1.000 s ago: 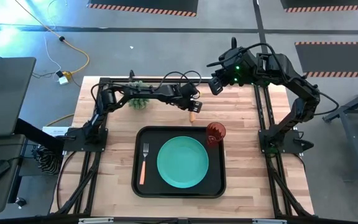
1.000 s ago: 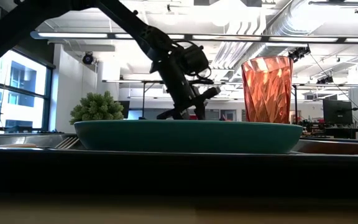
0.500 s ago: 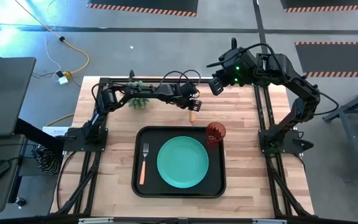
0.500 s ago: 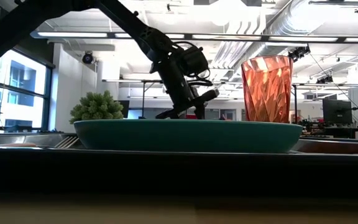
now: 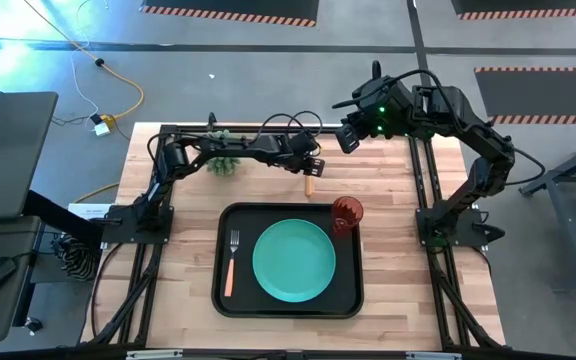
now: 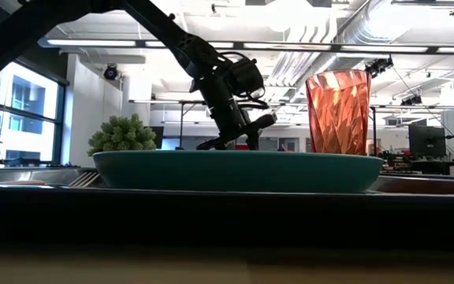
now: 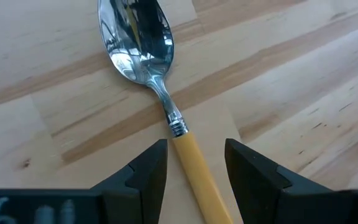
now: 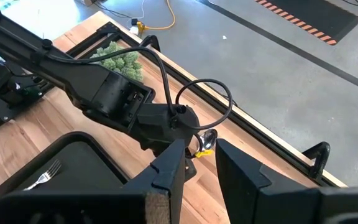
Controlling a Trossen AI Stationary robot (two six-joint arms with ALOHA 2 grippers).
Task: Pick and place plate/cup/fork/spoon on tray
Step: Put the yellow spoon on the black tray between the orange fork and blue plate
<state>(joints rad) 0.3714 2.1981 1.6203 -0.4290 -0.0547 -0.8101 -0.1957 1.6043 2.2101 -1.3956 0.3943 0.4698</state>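
My left jaws (image 7: pixel 194 165) are hanging released astride the spoon (image 7: pixel 157 93) lying on the wooden surface (image 5: pixel 183 240) beyond the tray (image 5: pixel 240 218); my right jaws (image 8: pixel 197 165) are waiting parted above.

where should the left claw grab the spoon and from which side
Grip the spoon on its straight tan-orange handle, just behind the metal collar, coming straight down from above. It lies flat on the bare wood table, so only the handle's two long sides are free. The left claw is open and already straddles that handle.
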